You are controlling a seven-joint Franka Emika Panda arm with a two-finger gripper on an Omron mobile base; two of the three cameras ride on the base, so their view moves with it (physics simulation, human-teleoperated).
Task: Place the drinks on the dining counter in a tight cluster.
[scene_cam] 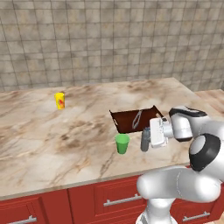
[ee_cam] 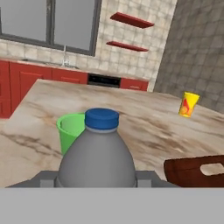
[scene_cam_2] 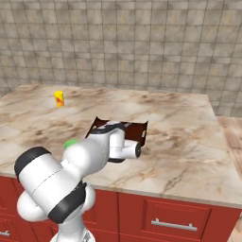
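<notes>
The hand (scene_cam: 146,139) grips the grey bottle (scene_cam: 145,139), fingers closed around its body, just above the dining counter (scene_cam: 65,140) beside the green cup (scene_cam: 122,143). Judged risk: lowering carelessly could knock the cup or tip the slim bottle.

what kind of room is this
A simulated home kitchen, most likely. The marbled stone counter sits over red drawers against a tiled wall, and the hand view shows a window, wall shelves and more red cabinets.
</notes>
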